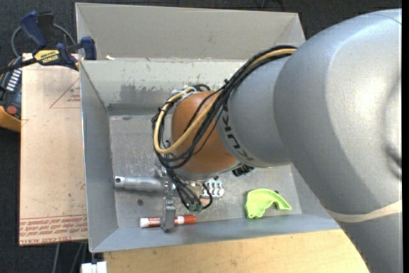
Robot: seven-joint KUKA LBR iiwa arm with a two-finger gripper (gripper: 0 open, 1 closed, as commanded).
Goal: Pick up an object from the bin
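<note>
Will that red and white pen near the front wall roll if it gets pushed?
Probably yes: the pen looks round and slim, so a sideways push could roll it. It lies close to the bin's front wall, which would likely stop it.

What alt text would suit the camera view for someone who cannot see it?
A big grey robot arm reaches from the right into a grey metal bin, its gripper down over a red-and-white pen by the near wall. A grey metal cylinder lies left of it, a lime-green plastic piece right.
</note>
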